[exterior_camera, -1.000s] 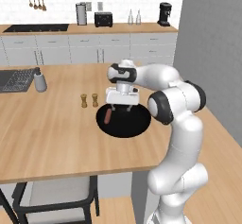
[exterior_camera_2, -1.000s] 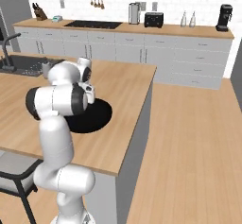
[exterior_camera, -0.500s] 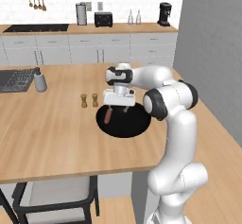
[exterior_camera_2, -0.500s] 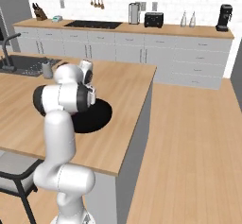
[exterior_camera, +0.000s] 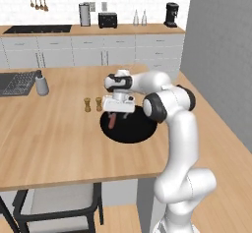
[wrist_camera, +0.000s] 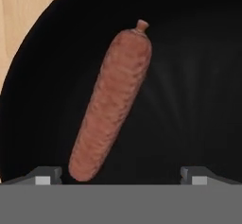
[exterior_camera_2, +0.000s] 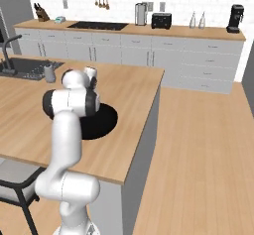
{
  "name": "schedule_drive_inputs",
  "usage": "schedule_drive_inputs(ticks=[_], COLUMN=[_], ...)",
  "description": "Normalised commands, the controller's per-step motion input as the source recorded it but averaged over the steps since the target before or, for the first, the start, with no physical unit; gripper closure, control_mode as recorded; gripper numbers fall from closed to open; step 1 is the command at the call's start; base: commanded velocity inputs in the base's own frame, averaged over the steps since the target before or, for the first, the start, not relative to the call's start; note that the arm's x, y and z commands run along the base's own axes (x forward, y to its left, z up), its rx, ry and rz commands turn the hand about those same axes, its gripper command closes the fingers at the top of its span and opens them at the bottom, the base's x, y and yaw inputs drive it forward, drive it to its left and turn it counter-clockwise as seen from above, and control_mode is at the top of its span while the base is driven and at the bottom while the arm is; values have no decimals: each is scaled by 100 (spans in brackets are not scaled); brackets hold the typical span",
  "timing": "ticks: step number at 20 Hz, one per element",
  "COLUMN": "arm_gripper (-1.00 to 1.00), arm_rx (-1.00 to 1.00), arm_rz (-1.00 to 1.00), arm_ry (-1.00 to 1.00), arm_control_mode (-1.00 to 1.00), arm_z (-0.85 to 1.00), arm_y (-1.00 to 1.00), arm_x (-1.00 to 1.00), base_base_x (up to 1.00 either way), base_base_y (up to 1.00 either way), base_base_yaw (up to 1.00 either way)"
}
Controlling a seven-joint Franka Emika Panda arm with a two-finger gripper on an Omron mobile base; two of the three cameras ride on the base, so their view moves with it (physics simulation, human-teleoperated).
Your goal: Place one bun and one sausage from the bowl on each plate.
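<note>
Hovering over the bowl (exterior_camera: 129,129) with fingers (wrist_camera: 47,175) spread wide and empty, a sausage (wrist_camera: 112,106) below; nothing looks plated yet, judging by the bench (exterior_camera: 49,129)

light: bright, even, flat | shadows: faint, soft on counter (exterior_camera: 54,138) | glare: none | focus: base views soft, low-res | hand view: sausage (wrist_camera: 111,107) slightly blurred, bowl (wrist_camera: 198,76) near-featureless black
</note>
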Motion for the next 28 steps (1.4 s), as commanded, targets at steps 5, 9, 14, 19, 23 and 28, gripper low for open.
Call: schedule_drive_inputs(ticks=[5, 9, 14, 19, 23, 28], arm_gripper=[-100, -100, -100, -100, -100, -100], arm_rx=[0, -1, -4, 0, 0, 0], arm_rz=[0, 4, 3, 2, 0, 3], arm_ry=[2, 5, 1, 0, 0, 0], arm_control_mode=[-100, -100, -100, -100, -100, -100], arm_z=[-41, -18, -15, -5, 0, 0], arm_y=[11, 3, 5, -12, -30, -42], arm_x=[8, 0, 0, 0, 0, 1], base_base_x=[0, 0, 0, 0, 0, 0], base_base_y=[0, 0, 0, 0, 0, 0], base_base_yaw=[0, 0, 0, 0, 0, 0])
